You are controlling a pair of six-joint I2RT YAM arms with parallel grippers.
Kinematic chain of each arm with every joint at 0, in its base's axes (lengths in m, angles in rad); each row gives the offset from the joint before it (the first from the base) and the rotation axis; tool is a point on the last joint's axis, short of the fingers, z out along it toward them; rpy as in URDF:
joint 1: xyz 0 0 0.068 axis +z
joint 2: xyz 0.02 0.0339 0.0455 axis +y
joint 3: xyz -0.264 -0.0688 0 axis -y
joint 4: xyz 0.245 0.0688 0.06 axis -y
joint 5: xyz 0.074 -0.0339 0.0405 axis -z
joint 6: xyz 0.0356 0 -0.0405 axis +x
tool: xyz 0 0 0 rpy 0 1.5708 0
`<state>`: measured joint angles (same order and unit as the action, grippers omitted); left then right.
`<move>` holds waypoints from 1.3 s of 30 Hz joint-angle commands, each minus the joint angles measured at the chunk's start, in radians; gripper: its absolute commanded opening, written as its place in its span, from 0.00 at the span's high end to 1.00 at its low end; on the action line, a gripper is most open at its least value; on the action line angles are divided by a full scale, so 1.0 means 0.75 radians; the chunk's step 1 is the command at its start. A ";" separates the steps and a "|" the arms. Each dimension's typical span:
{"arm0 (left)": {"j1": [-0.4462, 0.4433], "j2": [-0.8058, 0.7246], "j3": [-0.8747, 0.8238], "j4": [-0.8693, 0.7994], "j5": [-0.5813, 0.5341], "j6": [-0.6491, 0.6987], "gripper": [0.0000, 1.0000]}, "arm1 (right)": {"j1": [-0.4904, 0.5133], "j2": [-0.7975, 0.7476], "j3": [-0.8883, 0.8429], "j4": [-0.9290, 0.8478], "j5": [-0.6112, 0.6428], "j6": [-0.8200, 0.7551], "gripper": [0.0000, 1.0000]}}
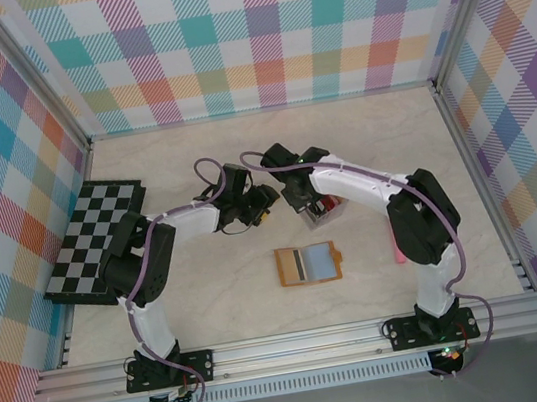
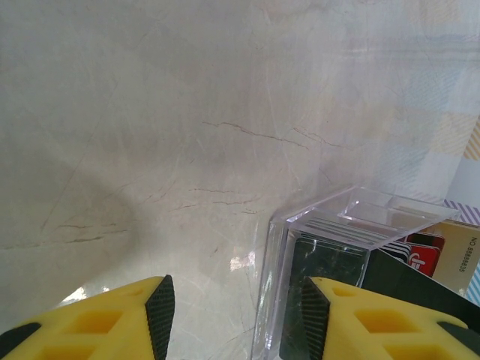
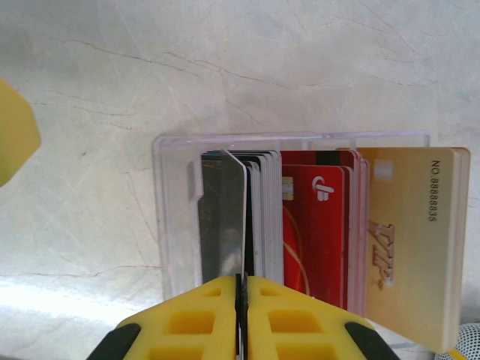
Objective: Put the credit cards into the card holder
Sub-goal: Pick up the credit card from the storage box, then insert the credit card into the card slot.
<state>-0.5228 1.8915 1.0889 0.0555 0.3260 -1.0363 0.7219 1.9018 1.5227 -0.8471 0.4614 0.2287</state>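
Right tool (image 3: 241, 289) is seen closed on a grey card (image 3: 223, 217) in the clear box (image 3: 176, 157); left tool (image 2: 236, 307) is held open beside it; card holder (image 1: 308, 264) is laid open nearby.

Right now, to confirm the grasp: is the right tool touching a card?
Touching. Right wrist view: the right tool is pinched shut on a grey card in the clear box.

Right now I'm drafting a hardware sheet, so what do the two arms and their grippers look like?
The left arm and right arm have white link shells between black joints, each with a looping purple cable, on black base plates. The left gripper and right gripper have yellow moulded fingers with recessed pockets; black pads line the left pair.
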 commanded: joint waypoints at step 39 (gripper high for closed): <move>-0.071 -0.298 -0.341 0.936 0.536 -0.207 0.72 | -0.594 -0.668 -0.786 0.983 -1.707 0.719 0.95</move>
<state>-0.5659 1.6928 0.8494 0.6945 0.7101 -1.1881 0.2810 1.4189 0.9512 -0.1497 -0.7830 0.7513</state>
